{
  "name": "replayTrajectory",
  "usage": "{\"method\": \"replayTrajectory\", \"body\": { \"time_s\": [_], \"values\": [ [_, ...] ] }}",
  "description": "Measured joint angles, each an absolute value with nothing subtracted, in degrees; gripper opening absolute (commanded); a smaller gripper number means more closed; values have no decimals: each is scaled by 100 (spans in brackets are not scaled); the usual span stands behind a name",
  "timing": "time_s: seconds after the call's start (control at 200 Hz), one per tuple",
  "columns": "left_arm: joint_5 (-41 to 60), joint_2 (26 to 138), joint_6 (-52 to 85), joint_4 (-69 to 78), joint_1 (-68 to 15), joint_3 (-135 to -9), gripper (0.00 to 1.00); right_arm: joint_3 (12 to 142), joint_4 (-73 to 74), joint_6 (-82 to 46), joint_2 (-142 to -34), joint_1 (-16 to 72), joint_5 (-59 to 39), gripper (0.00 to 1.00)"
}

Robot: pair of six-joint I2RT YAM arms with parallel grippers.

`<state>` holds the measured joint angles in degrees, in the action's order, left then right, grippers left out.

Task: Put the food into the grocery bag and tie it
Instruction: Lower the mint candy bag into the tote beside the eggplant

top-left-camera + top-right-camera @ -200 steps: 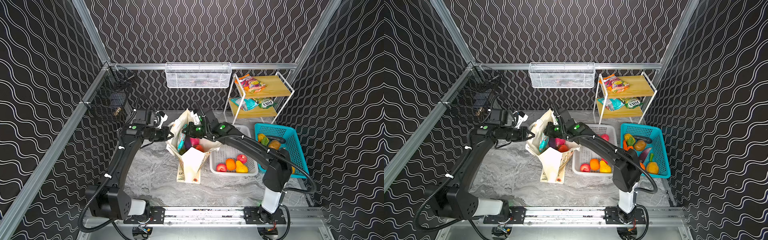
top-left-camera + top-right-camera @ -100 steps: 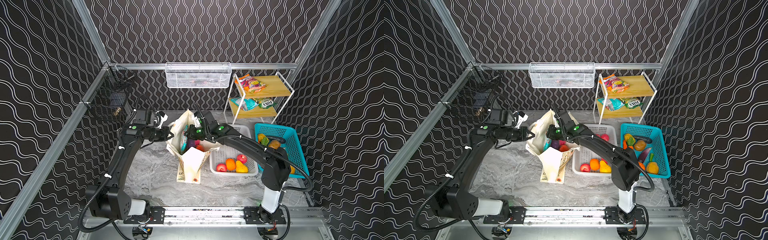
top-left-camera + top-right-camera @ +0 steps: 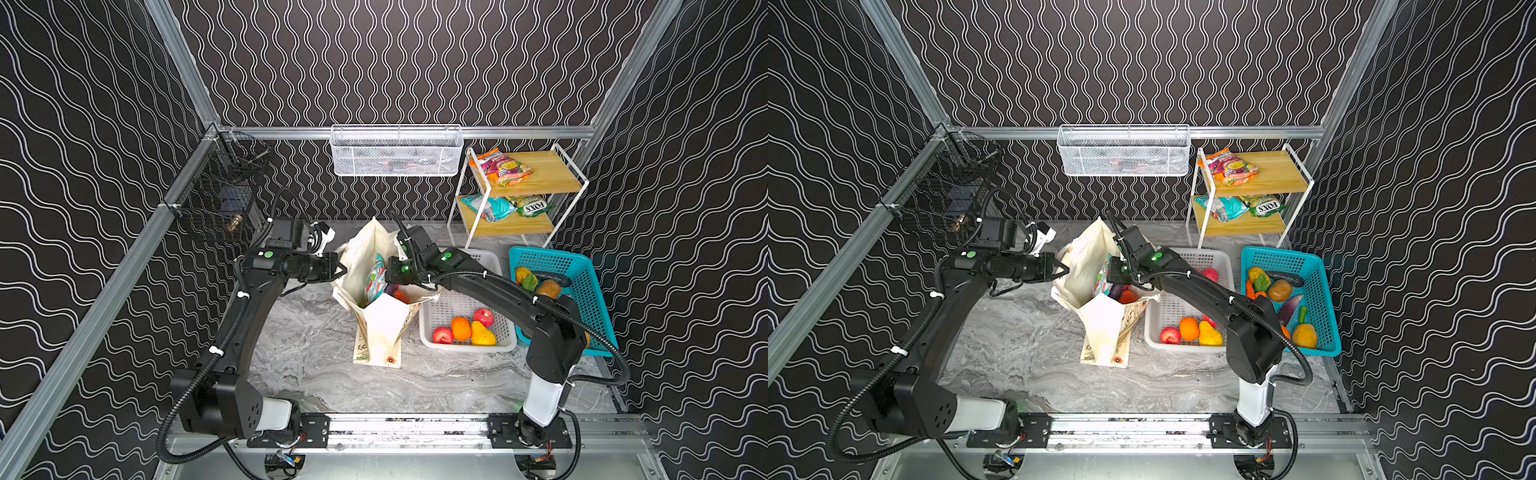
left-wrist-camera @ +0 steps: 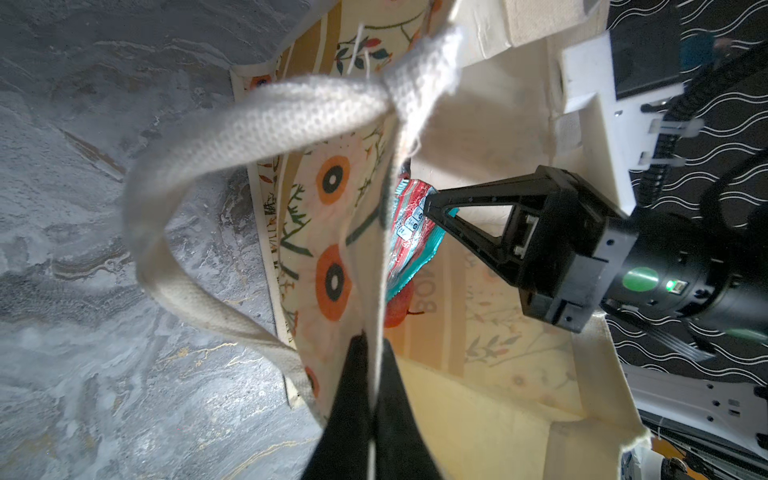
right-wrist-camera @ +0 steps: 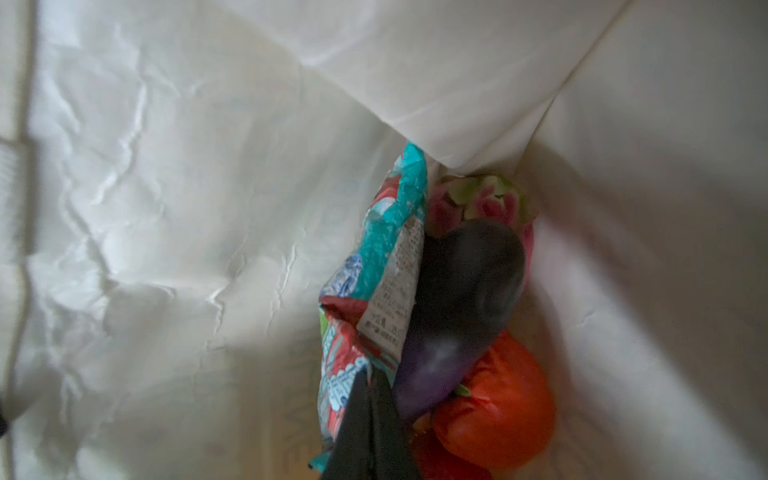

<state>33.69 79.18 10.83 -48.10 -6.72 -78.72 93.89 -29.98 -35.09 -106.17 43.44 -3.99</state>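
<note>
Cream floral tote upright, mouth open; teal packet, red fruit inside.

The left arm reaches level toward the grocery bag, left tool pinching its rim; the right arm arches over, right tool closed inside the bag's mouth.

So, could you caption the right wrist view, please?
Right gripper pinches teal snack packet in grocery bag beside eggplant, tomato, dragon fruit.

The grocery bag is matt cream canvas cloth, creased inside; its strap is coarse woven webbing. The snack packet is glossy, crinkled plastic film. The counter looks like smooth grey marble. The shelf has bare wood boards.
</note>
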Motion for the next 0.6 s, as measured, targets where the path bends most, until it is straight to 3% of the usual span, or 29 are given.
{"method": "replayTrajectory", "body": {
  "time_s": [0.41, 0.601],
  "values": [
    [3328, 7957, 1184, -4775, -672, -7872, 0, 9356, -3159, -3387, -10617, 4344, -180, 0],
    [3312, 7957, 1186, -4764, -672, -7872, 2, 9314, -3183, -3365, -10617, 4344, -123, 5]
  ]
}}
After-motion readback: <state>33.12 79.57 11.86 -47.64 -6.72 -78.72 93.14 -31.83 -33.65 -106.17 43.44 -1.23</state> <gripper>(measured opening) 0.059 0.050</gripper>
